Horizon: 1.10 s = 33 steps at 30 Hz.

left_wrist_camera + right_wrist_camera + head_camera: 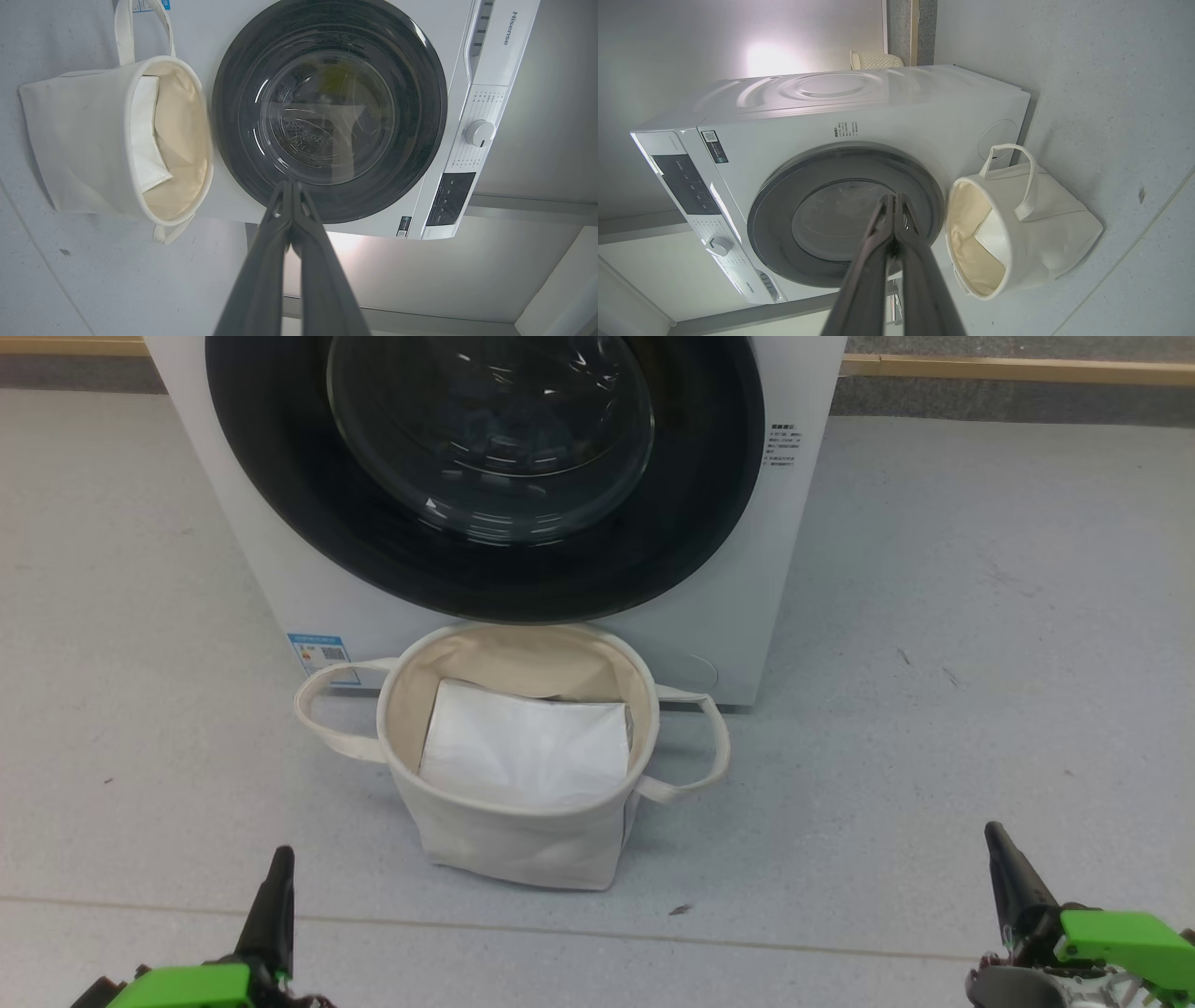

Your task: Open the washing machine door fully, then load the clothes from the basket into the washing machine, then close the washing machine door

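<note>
Resting low and well back from the work, my left tool has its two dark fingers pressed together with nothing between them. My right tool is the same, tips together and empty. Both point up toward the machine, and neither touches anything.

Out past them on the floor stands the basket, upright, its back rim just under the lower edge of the washing machine door. Inside it I see a flat white sheet on the bottom and bare cream lining around it. I see no bear-print or marked fabric in it.

Behind the basket the washing machine has its door flush against the front, the black rim seated all round. Through the glass in my left wrist view there is a pale shape over the drum holes. I cannot tell whether it is cloth or a reflection.

My judgement is that the basket is emptied and the door is shut, so the clothes are most likely inside the drum and the task looks to be at its end. If so, nothing calls for another reach. If that shape is only glare, the next move would be to bring one tool to the door's edge to pull it open.
</note>
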Motion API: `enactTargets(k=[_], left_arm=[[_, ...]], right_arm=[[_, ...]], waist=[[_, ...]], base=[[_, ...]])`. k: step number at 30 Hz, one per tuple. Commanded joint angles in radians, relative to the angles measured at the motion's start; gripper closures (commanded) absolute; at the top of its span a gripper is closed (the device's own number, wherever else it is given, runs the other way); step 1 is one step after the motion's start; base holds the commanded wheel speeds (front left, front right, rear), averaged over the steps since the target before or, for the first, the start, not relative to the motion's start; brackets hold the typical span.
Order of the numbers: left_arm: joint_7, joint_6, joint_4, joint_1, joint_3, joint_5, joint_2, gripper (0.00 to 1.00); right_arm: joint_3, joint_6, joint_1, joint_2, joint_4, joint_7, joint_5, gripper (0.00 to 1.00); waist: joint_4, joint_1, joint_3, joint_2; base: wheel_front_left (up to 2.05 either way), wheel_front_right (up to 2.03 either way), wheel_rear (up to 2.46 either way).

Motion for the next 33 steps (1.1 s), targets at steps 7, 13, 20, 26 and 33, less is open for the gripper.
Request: enactTargets(k=[7,13,20,26,33], left_arm=[[0.009,-0.007,-0.036,-0.043,0.035,-0.002,0.006,1.00],[0.009,-0.007,-0.036,-0.043,0.035,-0.002,0.006,1.00],[0.009,-0.007,-0.036,-0.043,0.035,-0.002,0.006,1.00],[0.009,-0.007,-0.036,-0.043,0.035,-0.002,0.006,1.00],[0.009,-0.007,-0.036,-0.043,0.035,-0.002,0.006,1.00]], right_arm=[[0.019,0.000,-0.050,-0.009,-0.031,0.007,0.006,1.00],[0.019,0.000,-0.050,-0.009,-0.031,0.007,0.006,1.00],[0.019,0.000,-0.050,-0.009,-0.031,0.007,0.006,1.00],[0.019,0.000,-0.050,-0.009,-0.031,0.007,0.006,1.00],[0.019,0.000,-0.050,-0.009,-0.031,0.007,0.006,1.00]], waist=[[0.000,0.0000,0.000,0.0000],[0.000,0.0000,0.000,0.0000],[0.000,0.0000,0.000,0.0000],[0.000,0.0000,0.000,0.0000],[0.000,0.0000,0.000,0.0000]], base=[[0.00,0.00,0.00],[0.00,0.00,0.00],[0.00,0.00,0.00],[0.00,0.00,0.00],[0.00,0.00,0.00]])
